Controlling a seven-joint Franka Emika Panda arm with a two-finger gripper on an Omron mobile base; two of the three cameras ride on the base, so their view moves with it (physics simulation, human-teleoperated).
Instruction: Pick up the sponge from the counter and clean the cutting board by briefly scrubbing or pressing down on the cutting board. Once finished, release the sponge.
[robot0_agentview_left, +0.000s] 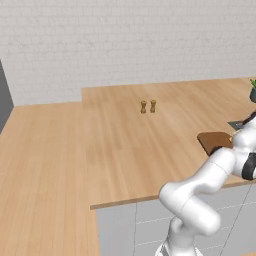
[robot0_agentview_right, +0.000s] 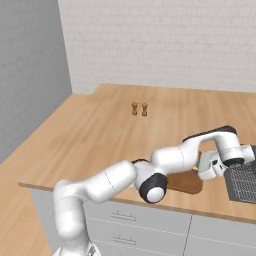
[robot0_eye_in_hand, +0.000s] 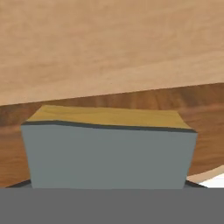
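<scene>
The sponge (robot0_eye_in_hand: 109, 148) is judged to be already picked up: in the hand view it is seen very close before the camera, grey face and yellow layer, with the cutting board (robot0_eye_in_hand: 131, 98) directly behind it. The fingers are hidden, so a grasp on the sponge is only supposed. Scrubbing seems in progress; release is left. The arm is stretched low to the right, the gripper (robot0_agentview_right: 209, 167) bent down over the board near the counter (robot0_agentview_right: 100, 130) front edge, beside the dark gridded panel (robot0_agentview_right: 244, 181).
</scene>
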